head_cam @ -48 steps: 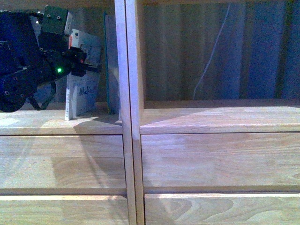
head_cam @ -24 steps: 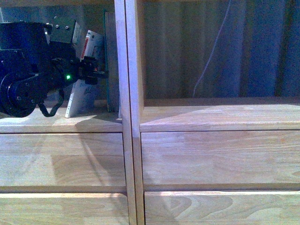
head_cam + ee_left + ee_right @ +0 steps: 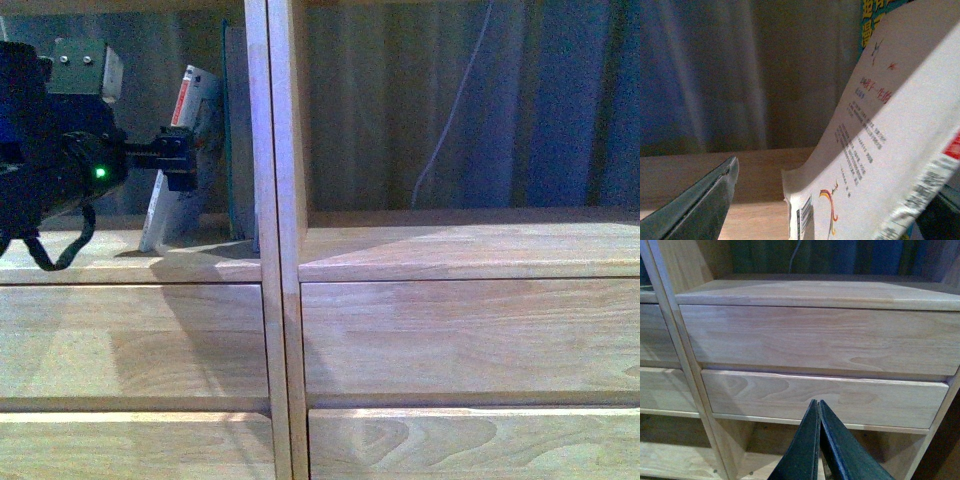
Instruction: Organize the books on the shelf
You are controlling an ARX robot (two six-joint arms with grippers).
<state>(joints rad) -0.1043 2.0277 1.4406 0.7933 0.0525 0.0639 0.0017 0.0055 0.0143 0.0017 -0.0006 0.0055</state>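
The white paperback point(image 3: 182, 175) stands tilted in the left compartment of the light-wood shelf point(image 3: 270, 250), its top leaning toward the slim green-edged book point(image 3: 236, 130). That book stands upright against the divider. My left gripper point(image 3: 178, 160) is open, level with the paperback's middle. In the left wrist view the paperback's white cover with black lettering point(image 3: 890, 145) lies between my open jaws, one finger point(image 3: 700, 205) apart from it. The green-edged book's colourful cover point(image 3: 880, 10) shows behind it. My right gripper point(image 3: 818, 405) is shut and empty, in front of the lower drawer front point(image 3: 765, 392).
The right compartment point(image 3: 460, 240) holds only a white cable point(image 3: 450, 120) against blue curtains behind the open back. Two drawer fronts per column lie below the shelf board point(image 3: 450, 340). An open compartment point(image 3: 765, 450) lies under the drawers.
My left arm has drawn back to the left. The white paperback has tipped to the right toward the green-edged book and now stands free of the jaws.
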